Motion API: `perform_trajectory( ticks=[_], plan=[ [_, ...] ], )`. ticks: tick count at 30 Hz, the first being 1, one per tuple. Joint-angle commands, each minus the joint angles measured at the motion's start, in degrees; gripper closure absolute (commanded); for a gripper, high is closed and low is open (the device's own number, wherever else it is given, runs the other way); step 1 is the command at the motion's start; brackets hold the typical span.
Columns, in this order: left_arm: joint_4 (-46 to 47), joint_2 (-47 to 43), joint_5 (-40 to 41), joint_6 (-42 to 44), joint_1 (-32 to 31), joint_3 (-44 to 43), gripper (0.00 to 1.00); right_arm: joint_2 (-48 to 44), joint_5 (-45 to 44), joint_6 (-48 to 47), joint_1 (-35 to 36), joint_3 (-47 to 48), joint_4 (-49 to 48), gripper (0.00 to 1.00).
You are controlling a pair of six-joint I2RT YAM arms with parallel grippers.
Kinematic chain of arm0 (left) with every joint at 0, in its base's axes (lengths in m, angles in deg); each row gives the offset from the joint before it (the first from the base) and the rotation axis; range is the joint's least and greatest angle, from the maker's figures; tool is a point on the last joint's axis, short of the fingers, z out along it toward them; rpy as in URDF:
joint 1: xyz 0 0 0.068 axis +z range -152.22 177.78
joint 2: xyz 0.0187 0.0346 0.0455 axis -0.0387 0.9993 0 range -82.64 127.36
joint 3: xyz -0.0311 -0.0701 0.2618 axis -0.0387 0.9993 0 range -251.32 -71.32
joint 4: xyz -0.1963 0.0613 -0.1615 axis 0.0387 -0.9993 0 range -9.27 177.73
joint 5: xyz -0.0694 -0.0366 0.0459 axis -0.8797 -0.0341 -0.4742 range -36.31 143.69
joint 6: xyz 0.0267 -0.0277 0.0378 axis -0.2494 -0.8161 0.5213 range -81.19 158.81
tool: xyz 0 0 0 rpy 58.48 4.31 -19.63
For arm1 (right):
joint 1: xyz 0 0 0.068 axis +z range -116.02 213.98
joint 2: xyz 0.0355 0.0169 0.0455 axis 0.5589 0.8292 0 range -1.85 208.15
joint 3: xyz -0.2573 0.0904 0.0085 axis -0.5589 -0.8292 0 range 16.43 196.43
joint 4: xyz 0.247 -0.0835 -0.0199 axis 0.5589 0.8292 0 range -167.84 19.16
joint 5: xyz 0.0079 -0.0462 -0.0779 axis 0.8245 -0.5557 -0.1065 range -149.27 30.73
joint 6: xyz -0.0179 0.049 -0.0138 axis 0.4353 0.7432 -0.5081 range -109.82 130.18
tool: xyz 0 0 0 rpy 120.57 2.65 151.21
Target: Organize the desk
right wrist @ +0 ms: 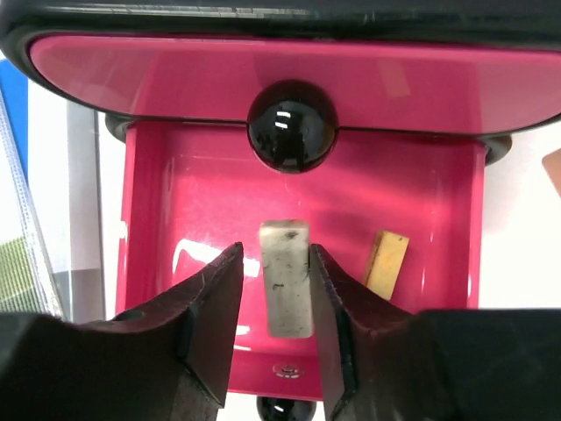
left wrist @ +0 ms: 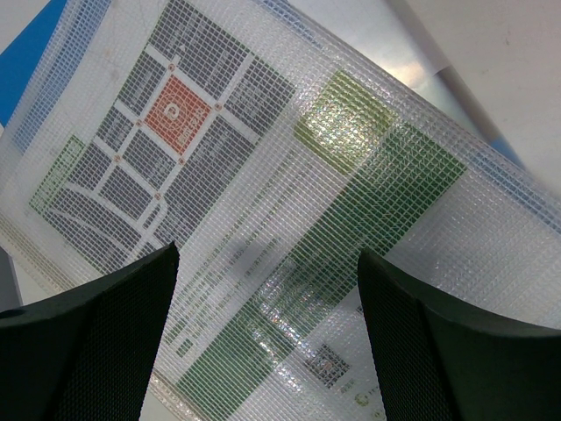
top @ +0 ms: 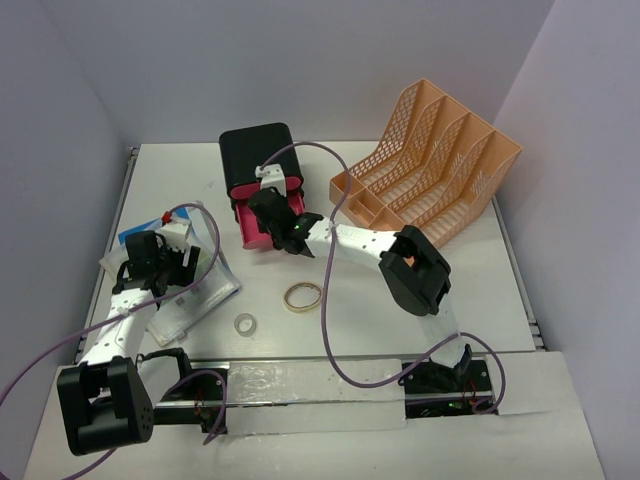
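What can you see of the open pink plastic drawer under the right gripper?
The open glossy pink plastic drawer is pulled out of the black drawer box, beneath a closed pink drawer with a round black knob. Its own black knob shows at the front edge. A whitish rectangular block and a smaller tan block lie on its floor. The right gripper hangs over it, open fingers flanking the whitish block.

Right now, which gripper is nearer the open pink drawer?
Right. The right gripper sits over the drawer, jaws astride a white eraser in it. The left gripper is off to the drawer's left, over the mesh pouch.
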Motion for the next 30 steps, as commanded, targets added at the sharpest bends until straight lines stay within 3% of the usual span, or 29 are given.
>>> perform_trajectory(
  ticks=[1, 7, 12, 19, 25, 30],
  plan=[
    [1.3, 0.19, -1.11, 0.28, 0.29, -0.42, 0.11, -1.22, 1.77, 0.35, -0.25, 1.27, 1.93, 0.52],
    [1.22, -0.05, -1.16, 0.19, 0.29, -0.42, 0.11, -6.35, 3.87, 0.28, -0.25, -0.59, 2.05, 0.48],
    [1.13, -0.14, -1.2, 0.19, 0.29, -0.33, 0.11, -12.37, 4.01, 3.12, -0.25, -5.69, 1.44, 0.5],
    [1.22, -0.55, -1.36, 0.28, 0.29, -0.11, 0.11, -23.27, 11.22, 18.01, -0.17, -26.41, -9.06, 0.62],
    [0.95, -0.86, -1.55, 0.28, 0.31, -0.07, 0.11, -23.47, 16.19, 28.73, -0.17, -36.35, -19.04, 0.64],
    [0.85, -1.38, -1.38, 0.28, 0.37, 0.1, 0.11, -19.68, 17.35, 31.68, -0.18, -37.3, -22.64, 0.62]
  ],
)
